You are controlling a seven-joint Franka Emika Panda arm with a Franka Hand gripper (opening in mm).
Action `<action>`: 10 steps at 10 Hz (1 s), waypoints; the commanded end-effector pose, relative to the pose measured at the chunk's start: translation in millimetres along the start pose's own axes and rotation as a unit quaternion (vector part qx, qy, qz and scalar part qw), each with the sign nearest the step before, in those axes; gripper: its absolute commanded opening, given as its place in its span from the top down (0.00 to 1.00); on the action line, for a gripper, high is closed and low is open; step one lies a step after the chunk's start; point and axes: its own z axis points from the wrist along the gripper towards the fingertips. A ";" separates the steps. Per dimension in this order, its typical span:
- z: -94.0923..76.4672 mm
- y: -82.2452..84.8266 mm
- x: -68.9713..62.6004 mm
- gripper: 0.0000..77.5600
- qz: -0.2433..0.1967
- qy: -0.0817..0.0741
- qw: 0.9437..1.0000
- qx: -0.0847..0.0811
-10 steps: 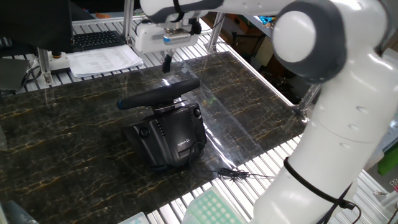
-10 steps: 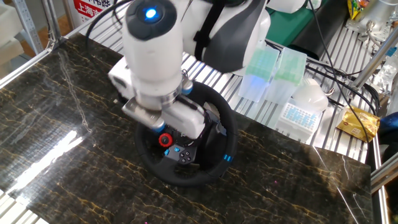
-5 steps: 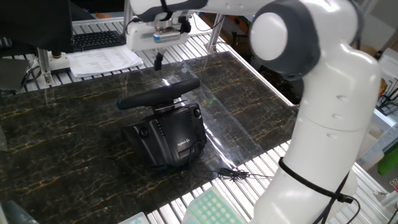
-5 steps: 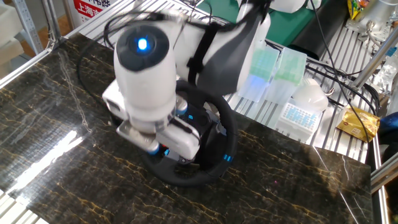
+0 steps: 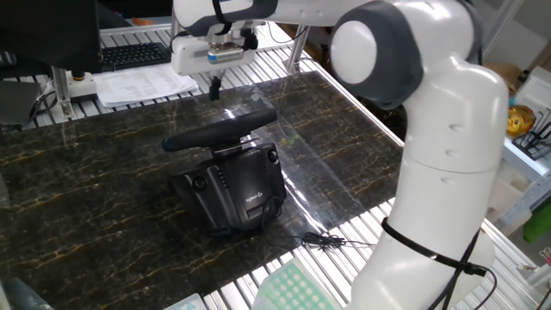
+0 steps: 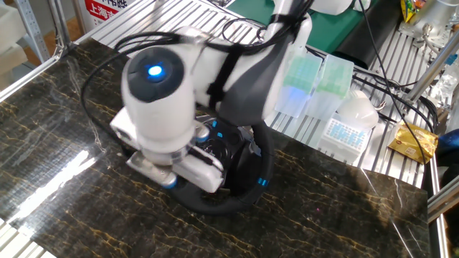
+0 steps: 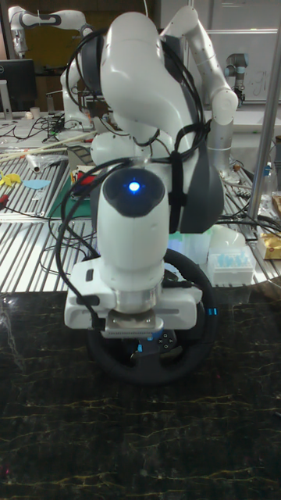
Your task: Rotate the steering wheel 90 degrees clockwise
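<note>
The black steering wheel (image 5: 225, 127) sits on its boxy black base (image 5: 234, 185) with a small white logo, mid-table on the dark marble top. My gripper (image 5: 215, 86) hangs above and just behind the wheel's far rim, clear of it. Its dark fingers are together, with nothing between them. In the other fixed view the arm's wrist covers most of the wheel, leaving only the near and right rim (image 6: 247, 192) showing. In the tall view the wheel's rim (image 7: 191, 355) shows below the white hand, and the fingers are hidden.
A black keyboard (image 5: 133, 54) and papers (image 5: 142, 83) lie beyond the table's far edge. A thin black cable (image 5: 325, 242) lies near the front edge, beside a green rack (image 5: 293, 288). Pale tip boxes (image 6: 315, 79) stand on the near side of the wheel.
The gripper has drifted left and slightly down, away from the wheel's far rim. The wheel and its base have not moved.
</note>
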 end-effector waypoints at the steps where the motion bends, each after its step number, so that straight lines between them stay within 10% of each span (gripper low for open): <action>1: 17.0 -7.5 7.2 1.00 0.011 0.058 0.998 0.009; 10: 36.4 -29.8 30.4 1.00 -0.010 0.116 0.992 0.056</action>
